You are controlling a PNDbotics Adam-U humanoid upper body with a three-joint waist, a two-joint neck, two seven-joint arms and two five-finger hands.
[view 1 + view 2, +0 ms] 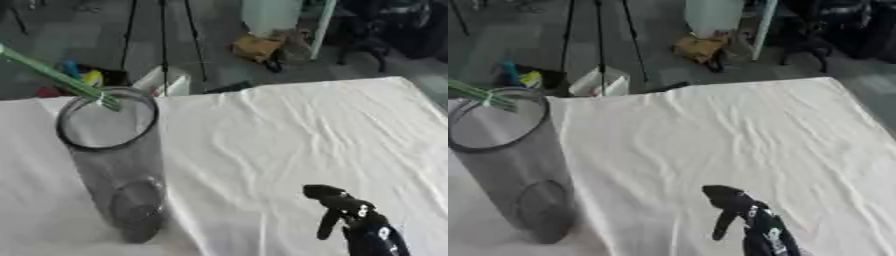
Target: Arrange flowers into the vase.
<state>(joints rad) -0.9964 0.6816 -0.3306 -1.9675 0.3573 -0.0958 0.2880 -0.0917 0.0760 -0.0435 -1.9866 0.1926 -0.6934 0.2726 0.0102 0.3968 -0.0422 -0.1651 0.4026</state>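
Note:
A tall clear glass vase [114, 160] stands on the white cloth at the left, its open rim toward me. A green flower stem [57, 76] slants in from the upper left, and its lower end sits right at the vase's rim [107, 102]; whatever holds the stem is out of frame. My right hand [346, 210] shows at the bottom right, black, fingers hanging relaxed with nothing in them. No left hand appears in either view.
The table under the white wrinkled cloth [297, 135] stretches to the right and back. Beyond its far edge are tripod legs [164, 40], a white box [166, 82], a yellow bag [256, 47] and coloured clutter [74, 75] on the floor.

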